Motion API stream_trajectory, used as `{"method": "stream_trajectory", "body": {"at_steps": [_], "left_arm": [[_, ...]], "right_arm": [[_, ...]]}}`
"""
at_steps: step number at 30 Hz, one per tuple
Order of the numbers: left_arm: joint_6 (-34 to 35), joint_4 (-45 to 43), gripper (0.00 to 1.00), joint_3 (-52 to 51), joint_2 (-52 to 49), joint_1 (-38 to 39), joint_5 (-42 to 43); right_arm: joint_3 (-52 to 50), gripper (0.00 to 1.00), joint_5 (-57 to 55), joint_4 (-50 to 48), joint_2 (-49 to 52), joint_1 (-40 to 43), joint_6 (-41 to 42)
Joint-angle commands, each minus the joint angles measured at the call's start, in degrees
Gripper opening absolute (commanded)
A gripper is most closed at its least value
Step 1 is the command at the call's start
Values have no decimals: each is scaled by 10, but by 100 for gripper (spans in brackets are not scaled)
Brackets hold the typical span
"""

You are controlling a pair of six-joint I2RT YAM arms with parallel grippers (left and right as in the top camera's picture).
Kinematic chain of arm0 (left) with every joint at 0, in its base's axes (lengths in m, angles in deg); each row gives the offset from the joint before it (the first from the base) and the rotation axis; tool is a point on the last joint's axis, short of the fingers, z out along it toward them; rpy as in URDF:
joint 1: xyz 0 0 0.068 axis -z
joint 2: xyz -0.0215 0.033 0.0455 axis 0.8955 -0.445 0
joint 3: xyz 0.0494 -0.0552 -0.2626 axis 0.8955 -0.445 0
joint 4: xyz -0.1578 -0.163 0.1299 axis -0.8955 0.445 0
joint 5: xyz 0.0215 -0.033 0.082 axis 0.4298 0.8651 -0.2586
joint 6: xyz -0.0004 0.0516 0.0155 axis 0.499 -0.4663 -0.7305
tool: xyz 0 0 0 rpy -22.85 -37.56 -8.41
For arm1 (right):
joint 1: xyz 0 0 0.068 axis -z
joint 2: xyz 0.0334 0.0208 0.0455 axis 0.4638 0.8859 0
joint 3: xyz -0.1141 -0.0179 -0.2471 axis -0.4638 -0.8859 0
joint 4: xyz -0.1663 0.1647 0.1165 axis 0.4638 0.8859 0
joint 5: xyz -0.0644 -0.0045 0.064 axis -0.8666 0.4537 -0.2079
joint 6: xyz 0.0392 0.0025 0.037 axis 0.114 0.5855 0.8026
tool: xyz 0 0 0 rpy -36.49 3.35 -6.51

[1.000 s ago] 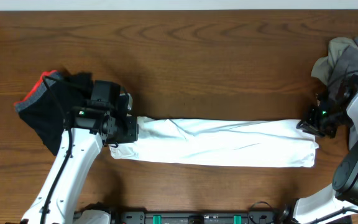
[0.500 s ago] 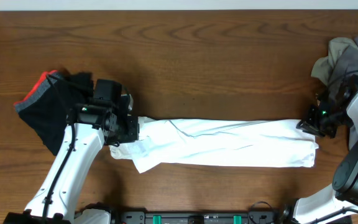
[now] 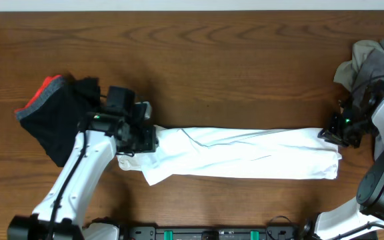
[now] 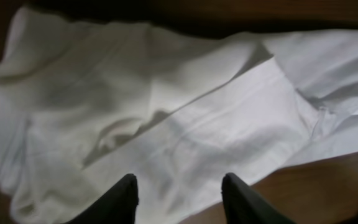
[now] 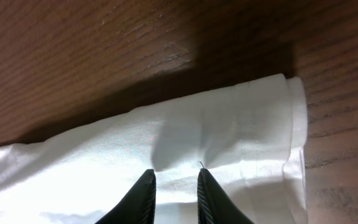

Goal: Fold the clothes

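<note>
You see the left gripper [image 4: 179, 182], clamped earlier, now spread apart at 9 o'clock on the T-shirt [image 3: 245, 160]; the right gripper [image 5: 174, 175] is slightly open over its 3 o'clock end.

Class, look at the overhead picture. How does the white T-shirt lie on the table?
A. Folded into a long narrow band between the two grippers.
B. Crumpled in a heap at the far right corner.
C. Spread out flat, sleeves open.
A: the white T-shirt stretches as one long narrow band from the left gripper to the right gripper.
</note>
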Motion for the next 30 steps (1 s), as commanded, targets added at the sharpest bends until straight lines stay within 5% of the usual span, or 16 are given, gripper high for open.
{"method": "stream_trajectory", "body": {"at_steps": [1,22,30], "left_arm": [[-45,-33,50,-6,-27,26,15],[38,-218,55,-6,-144,99,45],[38,-214,13,-6,-144,99,45]], "right_arm": [[-3,21,1,1,-2,-5,-6],[-3,22,1,2,-2,-5,-6],[-3,22,0,2,-2,-5,-6]]}}
